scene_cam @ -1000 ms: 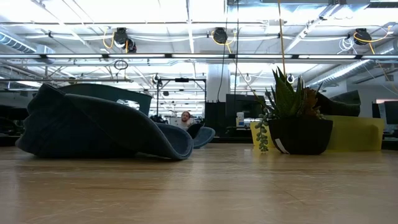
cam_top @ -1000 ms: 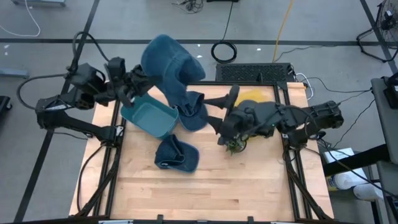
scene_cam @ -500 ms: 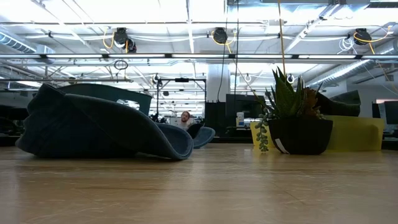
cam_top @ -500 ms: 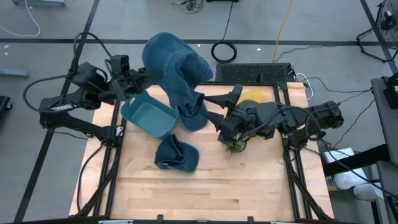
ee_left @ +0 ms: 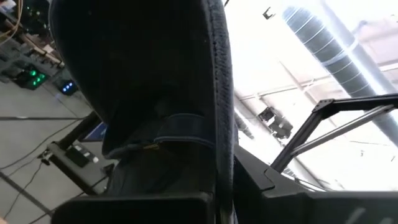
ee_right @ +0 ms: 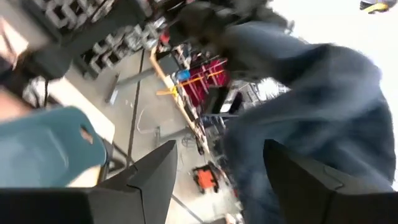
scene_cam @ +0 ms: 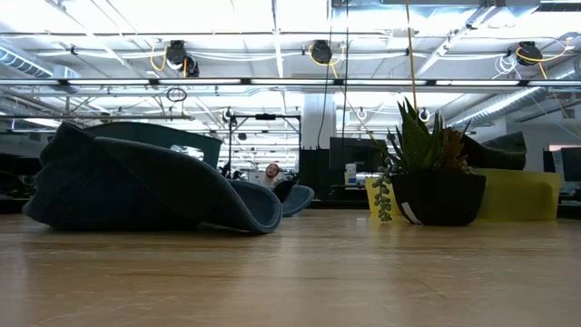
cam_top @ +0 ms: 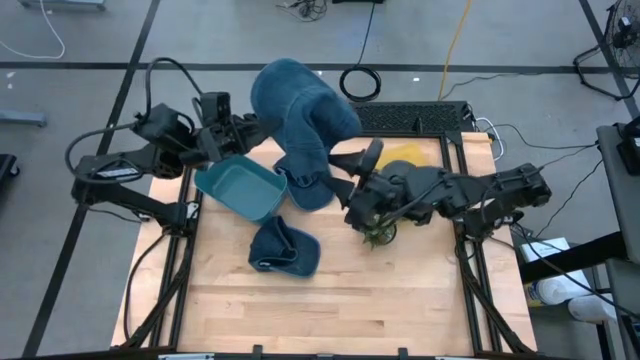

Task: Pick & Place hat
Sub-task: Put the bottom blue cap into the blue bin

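Observation:
My left gripper [cam_top: 248,133] stands over the table's far left part, shut on a big blue hat [cam_top: 300,105] that it holds raised. In the left wrist view this hat [ee_left: 155,93] fills much of the picture. A blue fold [cam_top: 310,188] lies below it by the teal bin [cam_top: 240,188]; whether it belongs to the same hat I cannot tell. My right gripper [cam_top: 352,170] is open, level, just right of that fold; its fingers [ee_right: 155,180] point at the hat [ee_right: 305,106]. A second blue hat [cam_top: 284,250] lies crumpled on the table, near in the low view [scene_cam: 136,182]. My left gripper holds the raised hat by its brim edge [ee_left: 221,180], which runs down between the two fingers. The fingers come level from the table's left. The hat's crown stands up above and to the right of the gripper, and its lower end hangs toward the bin.
A potted plant [cam_top: 378,232] stands under the right arm, dark pot in the low view [scene_cam: 438,195]. A yellow object [cam_top: 405,155] lies at the far right. The teal bin sits tilted at the far left. The near half of the wooden table [cam_top: 330,310] is bare.
My left gripper has moved toward the table's right, carrying the raised hat with it. The hat's crown has swung from beyond the bin's far right to above the table's far middle, closer to my right gripper. The low hat and the bin have stayed.

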`<state>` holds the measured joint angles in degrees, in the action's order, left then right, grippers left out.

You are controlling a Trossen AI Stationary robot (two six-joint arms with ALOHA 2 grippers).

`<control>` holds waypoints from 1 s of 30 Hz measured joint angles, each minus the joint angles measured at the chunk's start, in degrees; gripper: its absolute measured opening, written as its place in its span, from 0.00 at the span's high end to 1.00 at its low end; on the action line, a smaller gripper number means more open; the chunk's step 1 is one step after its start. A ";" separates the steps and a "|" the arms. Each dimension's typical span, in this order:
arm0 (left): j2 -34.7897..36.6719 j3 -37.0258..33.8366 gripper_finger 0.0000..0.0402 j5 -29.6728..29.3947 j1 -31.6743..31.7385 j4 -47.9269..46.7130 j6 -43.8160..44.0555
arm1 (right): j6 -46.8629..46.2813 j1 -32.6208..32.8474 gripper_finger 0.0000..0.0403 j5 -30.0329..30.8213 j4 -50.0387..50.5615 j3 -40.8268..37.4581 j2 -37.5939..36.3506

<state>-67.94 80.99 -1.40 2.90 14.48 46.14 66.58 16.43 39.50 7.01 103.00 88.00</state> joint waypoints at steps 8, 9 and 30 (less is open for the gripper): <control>-0.30 0.00 0.95 1.36 -0.63 -1.03 1.95 | 12.92 -0.24 0.45 5.84 -14.31 -8.18 0.02; -0.35 0.00 0.95 1.37 -0.86 -1.56 1.94 | 14.57 -0.24 0.45 6.37 -17.07 -9.28 0.05; -0.28 0.00 0.95 -0.30 0.11 -11.55 0.47 | 34.49 4.70 0.93 17.56 -31.29 -11.62 -0.52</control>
<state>-68.23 80.99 -1.69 3.00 2.93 46.61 101.07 21.13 57.06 -24.28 91.37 87.48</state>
